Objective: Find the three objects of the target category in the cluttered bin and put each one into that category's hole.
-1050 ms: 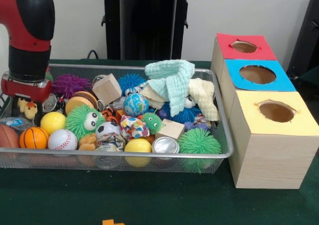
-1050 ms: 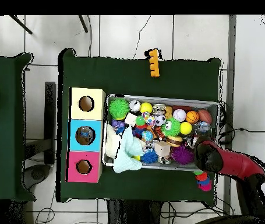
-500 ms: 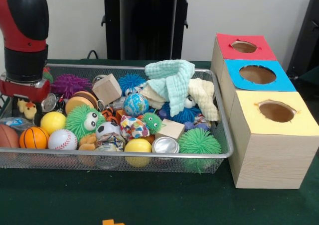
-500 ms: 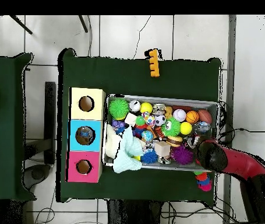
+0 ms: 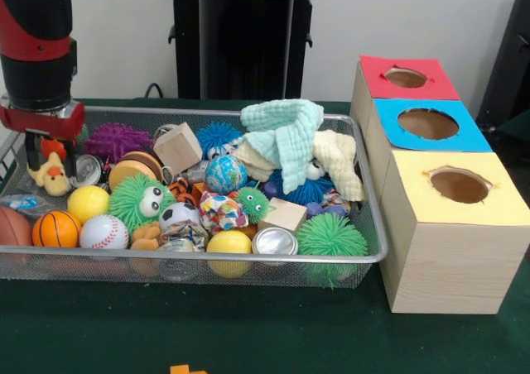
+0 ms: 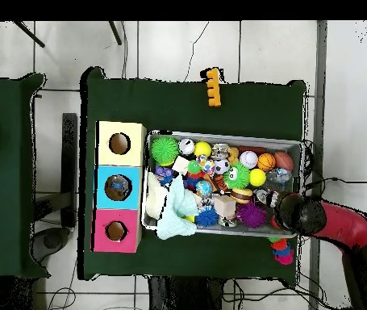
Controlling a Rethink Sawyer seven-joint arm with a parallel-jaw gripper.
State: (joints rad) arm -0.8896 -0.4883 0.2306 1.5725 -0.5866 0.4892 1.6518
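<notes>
A wire bin (image 5: 248, 258) (image 6: 218, 136) holds several toys: an orange basketball (image 5: 55, 228), a baseball (image 5: 103, 232), yellow balls (image 5: 87, 203), spiky green fuzz toys (image 5: 331, 237), wooden blocks (image 5: 177, 147), a metal can (image 5: 275, 242) and a pale green cloth (image 5: 286, 134). My gripper (image 5: 45, 152) hangs over the bin's left end, right at a small yellow chick toy (image 5: 51, 177); whether it grips the chick is unclear. In the overhead view the red arm (image 6: 331, 226) covers the gripper at the bin's right end. Red (image 5: 406, 78), blue (image 5: 428, 123) and yellow (image 5: 460, 185) box holes stand beside the bin.
The three boxes (image 6: 119, 187) line the bin's left side in the overhead view. An orange piece (image 6: 211, 87) (image 5: 186, 369) lies on the green cloth beyond the bin. A stacked coloured toy (image 6: 281, 252) sits outside the bin near the arm.
The arm has risen at the bin's left end, uncovering more of the yellow chick toy. Nothing else in the bin has shifted.
</notes>
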